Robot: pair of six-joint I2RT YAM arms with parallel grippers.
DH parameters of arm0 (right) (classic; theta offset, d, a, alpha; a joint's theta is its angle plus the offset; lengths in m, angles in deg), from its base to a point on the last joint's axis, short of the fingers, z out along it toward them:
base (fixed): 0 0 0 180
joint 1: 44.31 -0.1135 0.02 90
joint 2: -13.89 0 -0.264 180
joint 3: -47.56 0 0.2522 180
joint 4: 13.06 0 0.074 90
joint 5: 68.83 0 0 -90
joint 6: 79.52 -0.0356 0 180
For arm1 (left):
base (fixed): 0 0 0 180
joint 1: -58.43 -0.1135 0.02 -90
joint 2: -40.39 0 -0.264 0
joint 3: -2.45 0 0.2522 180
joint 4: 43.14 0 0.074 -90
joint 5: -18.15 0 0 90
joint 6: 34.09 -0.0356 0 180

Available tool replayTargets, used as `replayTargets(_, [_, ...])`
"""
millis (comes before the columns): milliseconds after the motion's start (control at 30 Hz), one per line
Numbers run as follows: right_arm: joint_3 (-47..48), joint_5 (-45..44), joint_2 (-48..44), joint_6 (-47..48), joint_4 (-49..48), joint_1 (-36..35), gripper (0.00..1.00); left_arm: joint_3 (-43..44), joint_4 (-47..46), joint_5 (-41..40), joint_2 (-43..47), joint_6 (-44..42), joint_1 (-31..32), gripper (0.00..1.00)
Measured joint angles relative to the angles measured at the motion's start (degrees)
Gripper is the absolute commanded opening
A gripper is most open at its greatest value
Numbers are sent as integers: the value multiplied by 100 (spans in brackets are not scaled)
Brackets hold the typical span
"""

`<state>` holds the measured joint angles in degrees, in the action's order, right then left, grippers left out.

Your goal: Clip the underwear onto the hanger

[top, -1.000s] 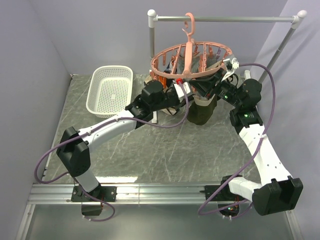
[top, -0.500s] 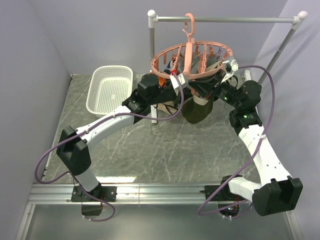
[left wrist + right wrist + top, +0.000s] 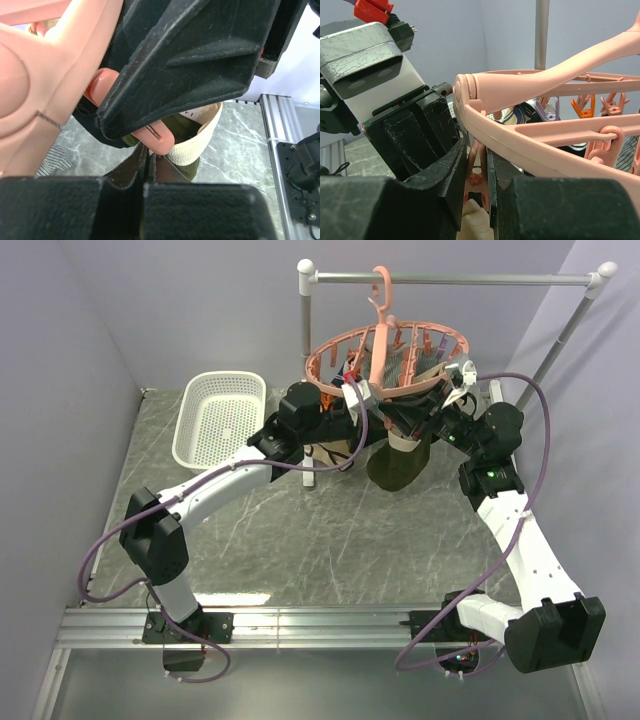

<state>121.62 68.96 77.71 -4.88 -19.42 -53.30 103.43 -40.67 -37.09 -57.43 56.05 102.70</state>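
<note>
The salmon-pink hanger point(image 3: 385, 348) hangs from the rail by its hook. The olive-green underwear point(image 3: 400, 465) dangles under its front edge, beige waistband on top. My left gripper point(image 3: 360, 405) is just under the ring, shut on the waistband's edge point(image 3: 197, 144); its fingers point(image 3: 125, 172) meet beside a pink peg's tip point(image 3: 159, 137). My right gripper point(image 3: 415, 418) comes from the right. In the right wrist view its jaws point(image 3: 480, 170) are shut on a pink peg point(image 3: 481, 160) under the ring point(image 3: 545, 135), with the waistband point(image 3: 475, 220) right below.
A white basket point(image 3: 222, 420) stands at the back left. The grey rail stand point(image 3: 450, 279) spans the back, with its left post point(image 3: 304, 330) beside the hanger. Other garments hang from the ring, one tan point(image 3: 330, 452), one striped point(image 3: 55, 157). Purple walls close both sides.
My left gripper has stayed just under the ring, still holding the waistband. The hanger has swung slightly right. The right gripper has stayed at the peg.
</note>
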Motion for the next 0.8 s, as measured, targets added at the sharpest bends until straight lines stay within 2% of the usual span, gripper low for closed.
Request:
replayTargets(300, [0,-164,-2,107,28,4,0,280,133,94,-179,404,-74,0])
replayTargets(800, [-291,-372,-107,129,-120,2,0,280,127,-37,-221,1591,-96,0])
